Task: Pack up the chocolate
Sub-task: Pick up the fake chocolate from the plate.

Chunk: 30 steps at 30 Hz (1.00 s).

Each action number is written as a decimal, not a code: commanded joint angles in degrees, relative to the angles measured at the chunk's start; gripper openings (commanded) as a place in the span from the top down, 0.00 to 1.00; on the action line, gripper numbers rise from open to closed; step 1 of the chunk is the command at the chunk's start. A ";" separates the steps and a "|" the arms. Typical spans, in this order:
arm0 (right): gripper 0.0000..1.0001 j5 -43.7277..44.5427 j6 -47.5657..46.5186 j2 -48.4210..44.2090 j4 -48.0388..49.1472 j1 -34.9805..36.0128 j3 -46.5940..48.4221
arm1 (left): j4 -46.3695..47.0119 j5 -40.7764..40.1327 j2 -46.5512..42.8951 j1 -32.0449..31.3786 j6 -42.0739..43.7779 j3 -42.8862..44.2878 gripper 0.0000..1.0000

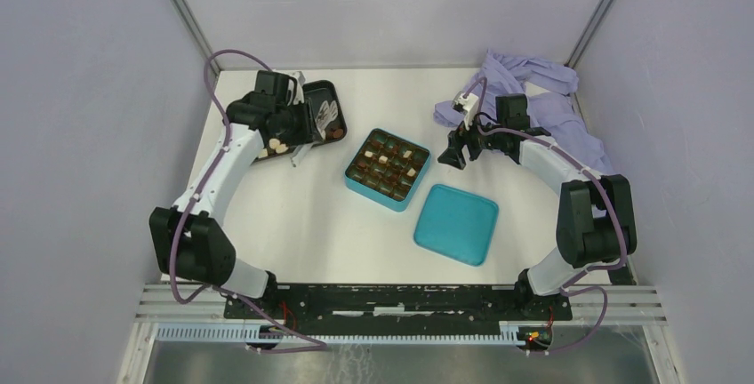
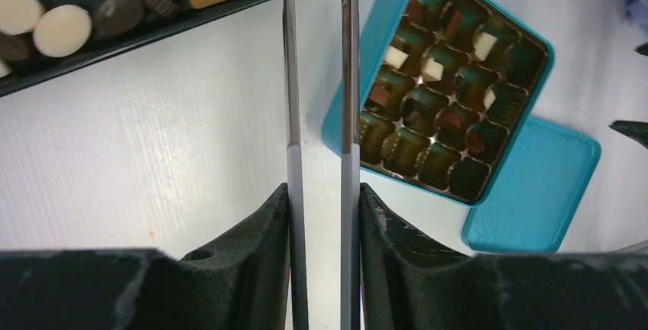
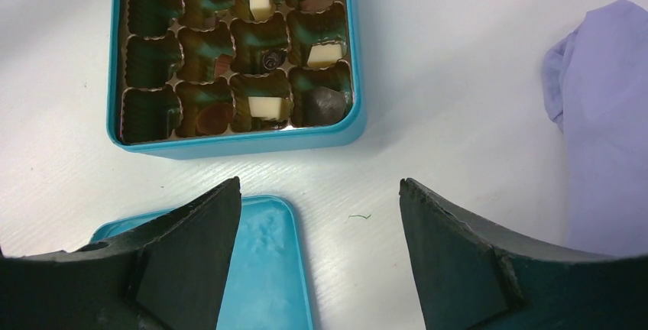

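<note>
Closest in, the metal rail (image 1: 391, 300) carrying both arm bases runs along the near edge, on the near side of the teal box (image 1: 369, 193) that sits mid-worktop. The white worktop (image 1: 293, 233) spreads all around that box. A crumpled lilac cloth (image 1: 551, 91) lies well to the box's right and farther back. The teal lid (image 1: 456, 223) lies flat just right of the box and nearer, and a black tray (image 2: 153, 36) sits to its left across a strip of bare surface. The right claw (image 3: 321, 257) hangs just right of the box, fingers spread wide with nothing between them. The left claw (image 2: 319, 200) is clamped on a pair of thin metal tongs (image 2: 293, 116), the blades nearly parallel with a narrow slit between. Their tips run out of the wrist view, so I cannot tell whether they pinch a piece. The chocolate (image 2: 63, 30) is split: loose cream, tan and dark pieces lie in the tray, and a good number are seated in the box's cups, with many cups empty. The tongs' long axis runs along the strip left of the box, tray on one side and box on the other. The left arm is therefore plainly nearer the supply and is likely the one to carry pieces across.
</note>
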 commanded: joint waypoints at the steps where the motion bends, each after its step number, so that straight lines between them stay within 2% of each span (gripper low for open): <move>1: 0.18 -1.68 0.16 -0.95 1.77 -0.40 -0.27 | -4.47 -1.40 2.37 3.64 2.79 3.99 0.60; 11: 0.18 -2.22 0.51 -0.42 1.85 -0.45 0.03 | -5.53 -1.78 6.53 6.23 2.47 3.81 0.60; 30: 0.18 -2.32 0.42 -0.27 1.94 -0.48 -0.27 | -5.28 0.62 16.38 6.99 3.36 10.26 0.57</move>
